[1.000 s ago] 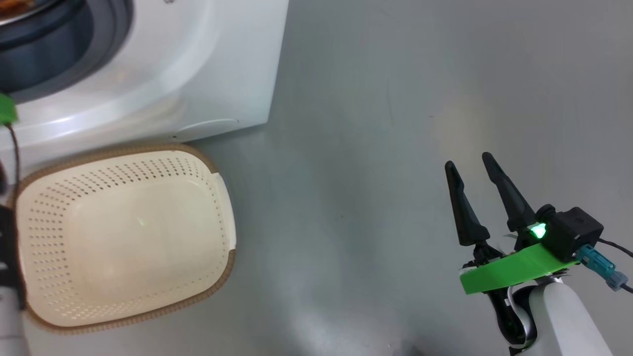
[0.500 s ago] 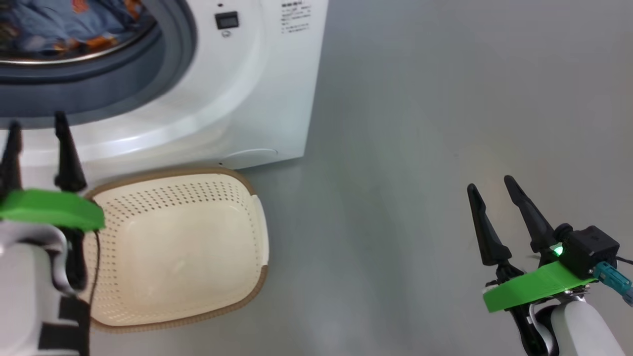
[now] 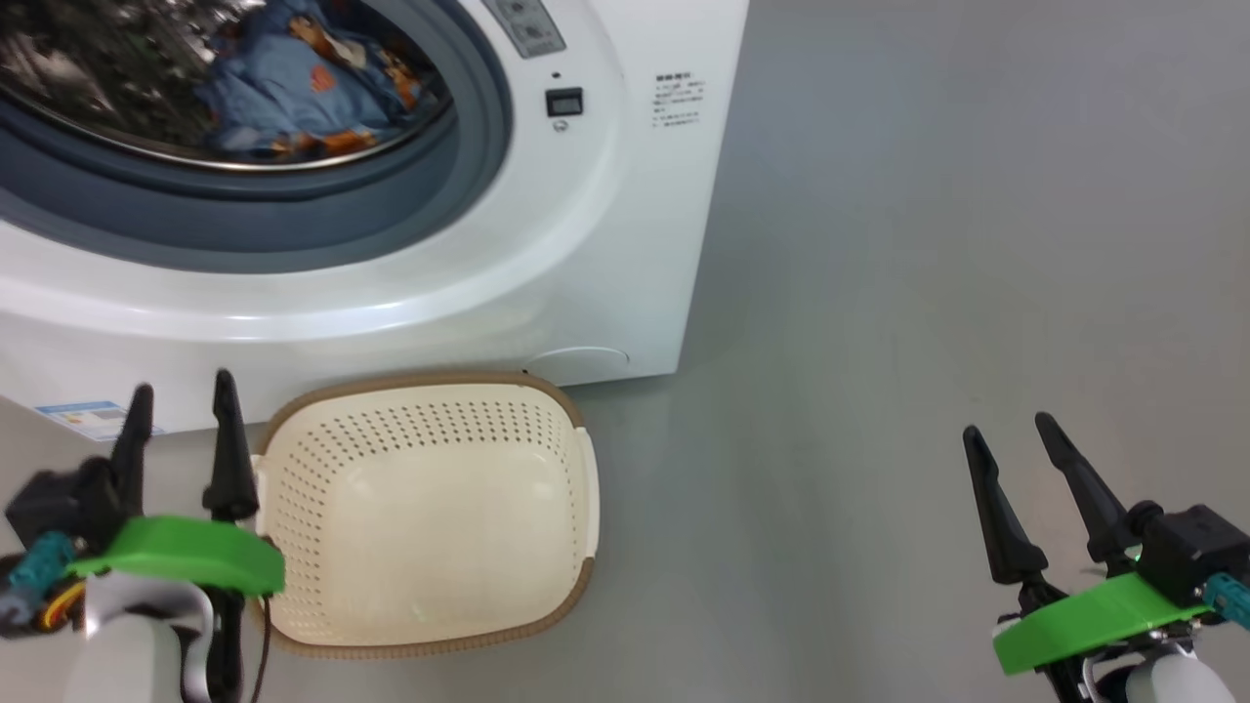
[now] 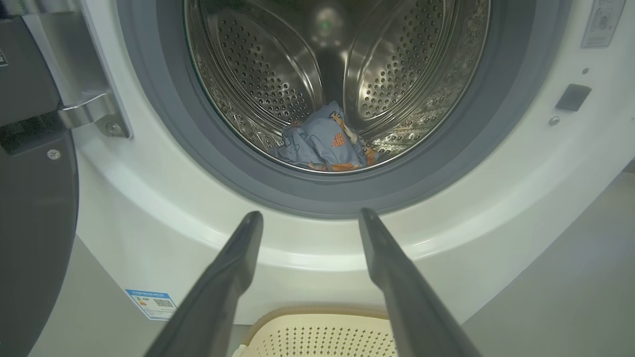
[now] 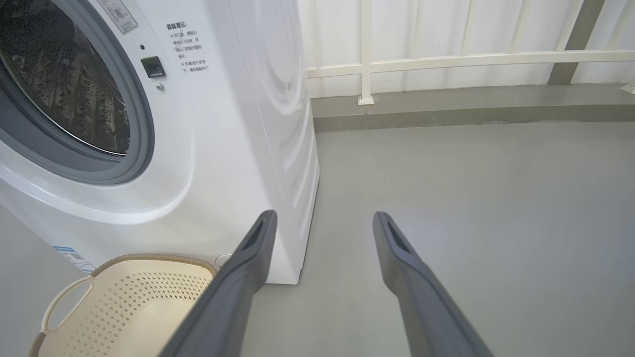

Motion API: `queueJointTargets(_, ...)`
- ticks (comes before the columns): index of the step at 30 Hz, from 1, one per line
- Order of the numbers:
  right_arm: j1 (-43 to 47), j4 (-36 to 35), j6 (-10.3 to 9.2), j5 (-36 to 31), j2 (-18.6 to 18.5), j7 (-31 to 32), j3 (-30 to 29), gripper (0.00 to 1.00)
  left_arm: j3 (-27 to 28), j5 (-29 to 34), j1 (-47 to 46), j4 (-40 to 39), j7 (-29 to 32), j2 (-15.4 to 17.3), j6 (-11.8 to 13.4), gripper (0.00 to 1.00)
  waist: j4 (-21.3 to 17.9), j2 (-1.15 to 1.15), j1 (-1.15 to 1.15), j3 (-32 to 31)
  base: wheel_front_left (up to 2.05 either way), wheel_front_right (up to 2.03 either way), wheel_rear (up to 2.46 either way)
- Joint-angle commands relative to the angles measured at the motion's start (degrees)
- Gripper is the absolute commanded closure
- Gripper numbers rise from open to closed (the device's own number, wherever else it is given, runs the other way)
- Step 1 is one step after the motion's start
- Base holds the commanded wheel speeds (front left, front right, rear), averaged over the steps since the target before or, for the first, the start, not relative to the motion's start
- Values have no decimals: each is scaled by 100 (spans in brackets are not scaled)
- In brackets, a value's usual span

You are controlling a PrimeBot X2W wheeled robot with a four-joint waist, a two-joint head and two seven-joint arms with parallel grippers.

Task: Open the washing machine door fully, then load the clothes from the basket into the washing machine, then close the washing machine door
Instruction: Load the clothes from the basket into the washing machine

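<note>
Hinge (image 4: 94, 114) of brushed metal at far left of the left wrist view carries the washing machine door (image 4: 34, 223), a glossy dark curved panel swung open away from the opening. Left gripper (image 3: 185, 383) is at lower left in the head view, its two long dark tapered fingers spread apart and gripping nothing, just beside the left end of the basket (image 3: 420, 378). A blue energy label (image 3: 88, 418) is stuck low on the white front panel behind it. The basket is cream plastic, a rounded rectangle with perforated walls, a brown woven-look rim and a smooth bare bottom. It stands on the floor against the foot of the washing machine (image 3: 586, 244). The washer is a glossy white box with a wide grey rubber gasket (image 3: 469, 166) around a perforated shiny steel drum (image 4: 258, 74). The clothes (image 3: 293, 88), crumpled soft light-blue fabric with orange prints, lie at the bottom of the drum. A round filter cover (image 3: 586, 356) sits at the machine's lower right corner. The smooth matte grey floor (image 3: 928, 244) runs off to the right. Right gripper (image 3: 1006, 425) is at lower right over the floor, well apart from the basket, fingers parted with nothing between them.
</note>
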Motion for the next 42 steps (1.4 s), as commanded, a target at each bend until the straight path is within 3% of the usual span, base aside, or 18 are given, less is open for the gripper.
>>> queueJointTargets(1,117,-131,9,-43,-85,-27,84,0,124,57,131,-204,-32,139,-8,0,188,0,0,-223,0,0,0)
queueJointTargets(27,815,-170,9,-17,-115,-27,-131,0,269,134,1794,-1374,-32,-12,-8,0,404,0,0,-857,0,0,0)
queueJointTargets(42,923,-227,9,-58,-91,-27,-222,0,303,46,1970,-1593,-32,-51,-8,0,440,0,0,-892,0,0,0)
